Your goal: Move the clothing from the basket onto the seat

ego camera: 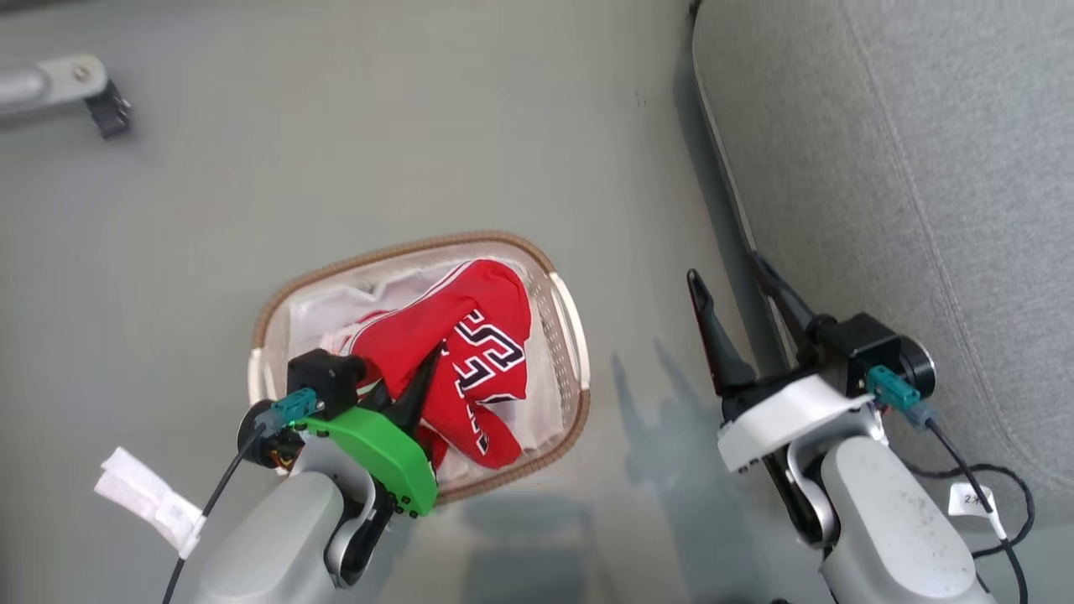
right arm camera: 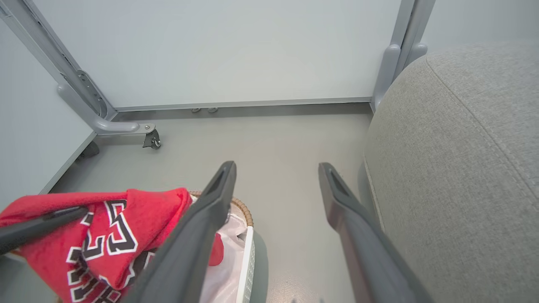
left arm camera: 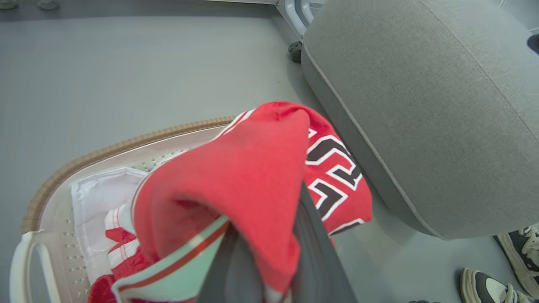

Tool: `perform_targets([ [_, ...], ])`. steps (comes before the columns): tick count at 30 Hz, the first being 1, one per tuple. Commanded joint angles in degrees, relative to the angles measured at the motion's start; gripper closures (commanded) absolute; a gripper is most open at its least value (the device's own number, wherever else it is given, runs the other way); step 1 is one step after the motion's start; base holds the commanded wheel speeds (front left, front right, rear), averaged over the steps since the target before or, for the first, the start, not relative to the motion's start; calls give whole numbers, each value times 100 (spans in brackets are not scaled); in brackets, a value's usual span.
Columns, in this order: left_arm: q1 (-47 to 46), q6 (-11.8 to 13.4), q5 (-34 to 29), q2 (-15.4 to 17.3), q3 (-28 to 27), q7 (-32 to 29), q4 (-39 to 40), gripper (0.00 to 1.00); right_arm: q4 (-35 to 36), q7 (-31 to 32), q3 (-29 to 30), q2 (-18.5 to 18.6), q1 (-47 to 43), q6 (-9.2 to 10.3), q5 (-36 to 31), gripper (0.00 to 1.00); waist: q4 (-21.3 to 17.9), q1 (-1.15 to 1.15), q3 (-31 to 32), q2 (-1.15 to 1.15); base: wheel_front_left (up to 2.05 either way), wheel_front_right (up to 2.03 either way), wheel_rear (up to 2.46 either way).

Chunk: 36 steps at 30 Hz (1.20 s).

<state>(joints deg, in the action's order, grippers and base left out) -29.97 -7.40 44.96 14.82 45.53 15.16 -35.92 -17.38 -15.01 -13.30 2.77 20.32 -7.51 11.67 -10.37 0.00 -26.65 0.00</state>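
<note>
The red clothing (ego camera: 470,352) with navy-and-white numerals hangs bunched above the white basket (ego camera: 572,335), lifted partly out of it. My left gripper (ego camera: 415,373) is shut on the clothing, and the fabric (left arm camera: 248,181) drapes over its dark fingers (left arm camera: 313,248). More red fabric (left arm camera: 126,261) lies lower in the basket (left arm camera: 97,153). The grey seat (ego camera: 889,168) fills the right side. My right gripper (ego camera: 726,273) stands open and empty over the floor between basket and seat (right arm camera: 454,168), its tips (right arm camera: 276,168) well apart, with the clothing (right arm camera: 105,235) to its left.
A plain white cloth (left arm camera: 99,189) lines the basket. A grey metal frame leg with a caster (ego camera: 63,88) stands at the far left, with another (right arm camera: 126,126) by the pale wall. Two shoes (left arm camera: 488,286) rest on the floor beside the seat.
</note>
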Motion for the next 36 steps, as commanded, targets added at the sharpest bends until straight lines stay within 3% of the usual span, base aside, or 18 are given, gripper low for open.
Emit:
perform_targets([
  [1, 184, -15, -140, -22, -153, -1, 102, 100, -64, -25, 15, 28, -153, 5, 3, 0, 330, 0, 669, 0, 0, 0, 0],
  [15, 813, -15, -927, -178, -1220, 1, 1238, 100, -359, -25, -16, 26, -800, 4, 88, 0, 663, 0, 1802, 0, 0, 0, 0],
  [24, 726, -15, -1238, -227, -1493, 1, 1861, 100, -417, -25, -131, 26, -1155, 4, 167, 0, 705, 0, 2314, 0, 0, 0, 0],
  [36, 420, -15, -1418, -183, -1560, 0, 2460, 100, -437, -25, -371, 26, -1366, 4, 295, 0, 691, 0, 2460, 0, 0, 0, 0],
])
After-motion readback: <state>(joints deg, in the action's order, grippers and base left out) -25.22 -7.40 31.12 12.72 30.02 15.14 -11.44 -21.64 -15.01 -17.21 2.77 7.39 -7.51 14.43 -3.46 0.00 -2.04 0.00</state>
